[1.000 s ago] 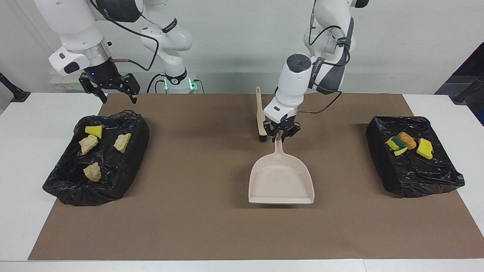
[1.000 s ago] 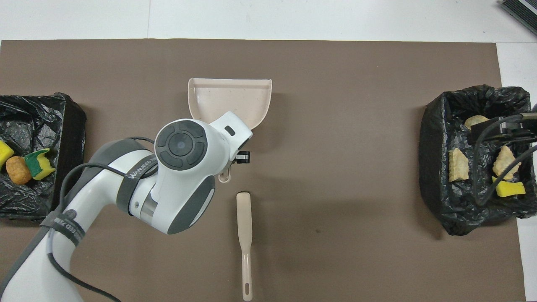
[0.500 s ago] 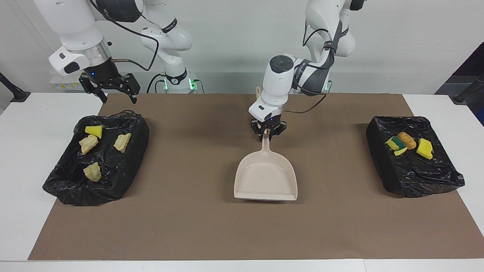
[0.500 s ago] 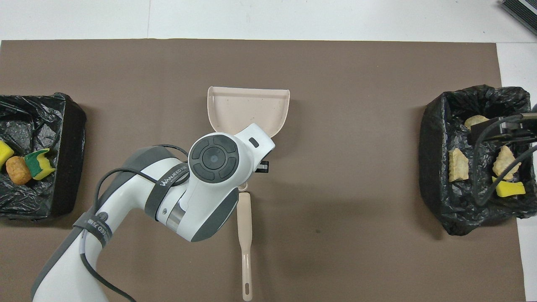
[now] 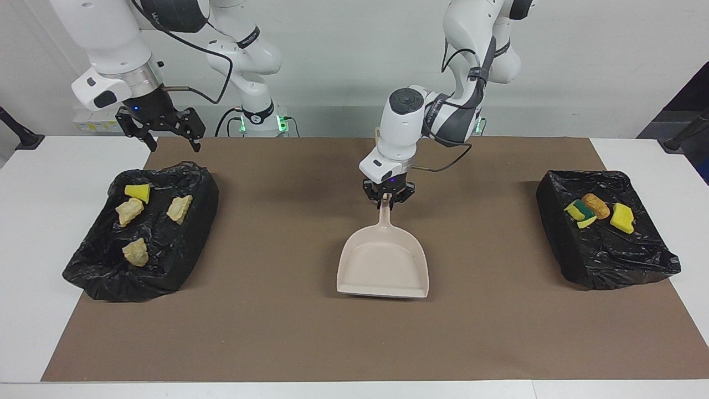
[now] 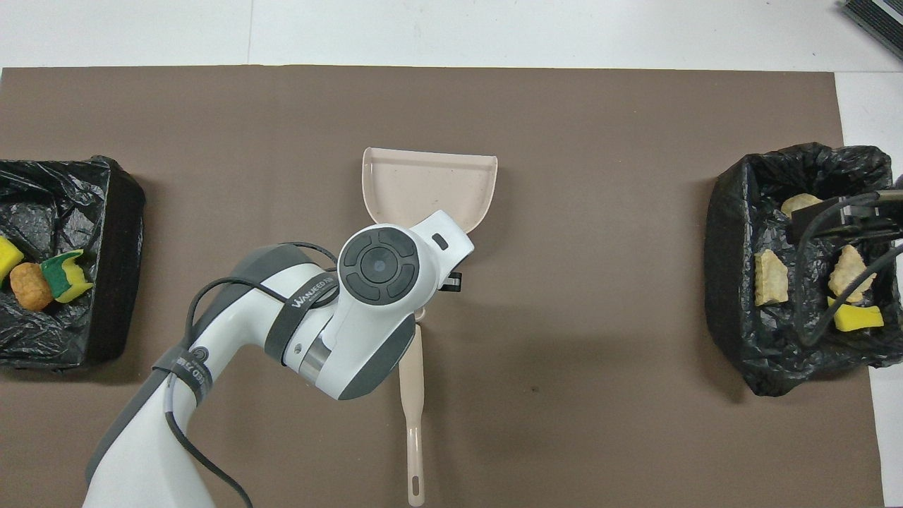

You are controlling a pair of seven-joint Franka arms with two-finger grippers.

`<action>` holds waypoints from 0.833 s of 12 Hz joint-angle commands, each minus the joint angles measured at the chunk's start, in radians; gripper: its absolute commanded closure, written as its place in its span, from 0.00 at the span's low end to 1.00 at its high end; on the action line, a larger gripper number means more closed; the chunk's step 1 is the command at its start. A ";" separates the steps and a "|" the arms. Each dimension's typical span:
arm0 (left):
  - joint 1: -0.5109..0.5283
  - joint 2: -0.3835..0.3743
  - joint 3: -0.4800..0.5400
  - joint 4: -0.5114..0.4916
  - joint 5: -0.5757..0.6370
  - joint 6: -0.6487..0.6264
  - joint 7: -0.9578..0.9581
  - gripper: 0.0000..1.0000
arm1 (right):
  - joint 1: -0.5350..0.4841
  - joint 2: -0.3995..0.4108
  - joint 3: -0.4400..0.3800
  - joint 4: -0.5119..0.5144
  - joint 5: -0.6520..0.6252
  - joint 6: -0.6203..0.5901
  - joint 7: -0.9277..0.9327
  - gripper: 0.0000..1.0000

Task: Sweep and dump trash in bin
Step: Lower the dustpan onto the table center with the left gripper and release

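Brown paper (image 5: 277,332) covers the white counter (image 5: 33,249); I read places with the pan as dial centre and twelve pointing straight away from me.

At six, nearest me, the brush (image 6: 411,395) lies flat, handle toward me, its head end hidden under my left wrist. My left claw (image 5: 388,200) is clamped on the tip of the pan's handle. The pan (image 5: 383,266) is empty, mouth toward twelve, low on the paper; I cannot tell whether its lip touches.

The trash is all in the two black-bagged bins. In the bin (image 5: 581,266) at nine are two sponge pieces (image 5: 622,218) and a nugget (image 5: 595,205). In the bin (image 5: 138,271) at three are bread chunks (image 5: 135,252) and one more sponge piece. My right claw (image 5: 174,145) waits high over that bin, fingers apart, holding nothing.

I judge the scraps light. Sponge would squash and spring back, bread would crumble under a pinch, and the nugget might roll, so brushing suits them better than gripping. The pan looks stiff and light, and the handle is the right hold.

Bag rims are slack and could snag a low pan. From ten round to two the paper is bare, with plenty of swing room.
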 commanded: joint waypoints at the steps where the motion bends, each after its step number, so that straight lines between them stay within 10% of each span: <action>1: -0.034 0.010 0.018 -0.003 0.001 0.031 0.005 1.00 | -0.008 -0.021 0.006 -0.023 0.018 0.007 0.018 0.00; 7: -0.060 0.046 0.019 -0.005 -0.009 0.063 -0.114 1.00 | -0.008 -0.021 0.006 -0.023 0.018 0.007 0.018 0.00; 10: -0.064 0.050 0.019 -0.026 -0.009 0.114 -0.186 0.27 | -0.008 -0.021 0.006 -0.023 0.018 0.007 0.018 0.00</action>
